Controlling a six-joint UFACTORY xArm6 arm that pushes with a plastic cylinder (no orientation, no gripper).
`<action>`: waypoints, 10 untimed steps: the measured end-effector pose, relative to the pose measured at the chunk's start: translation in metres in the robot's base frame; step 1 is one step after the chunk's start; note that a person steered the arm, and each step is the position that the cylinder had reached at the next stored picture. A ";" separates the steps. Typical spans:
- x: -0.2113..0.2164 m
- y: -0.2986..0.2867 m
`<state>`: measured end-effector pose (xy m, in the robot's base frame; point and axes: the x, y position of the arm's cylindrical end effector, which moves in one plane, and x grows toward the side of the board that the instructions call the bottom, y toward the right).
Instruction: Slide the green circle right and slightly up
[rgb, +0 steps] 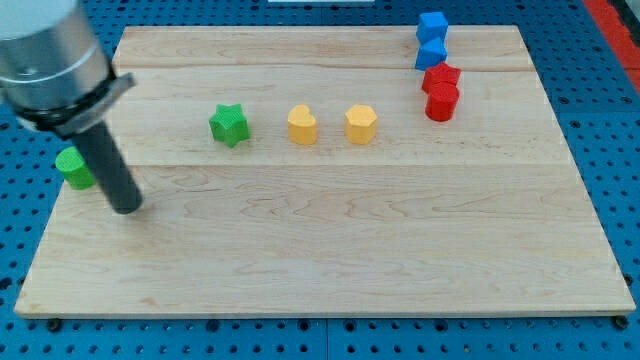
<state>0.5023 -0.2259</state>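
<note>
The green circle is a short green cylinder at the view's far left edge of the wooden board, partly hidden behind the rod. My tip rests on the board just right of and a little below the green circle, close to it; whether they touch cannot be told. The dark rod rises up and left to the arm's grey body at the view's top left.
A green star, a yellow heart-like block and a yellow hexagon stand in a row across the middle. Two blue blocks and two red blocks cluster at the view's top right.
</note>
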 end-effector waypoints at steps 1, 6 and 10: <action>0.000 -0.058; -0.064 -0.004; -0.065 0.017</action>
<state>0.4372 -0.2089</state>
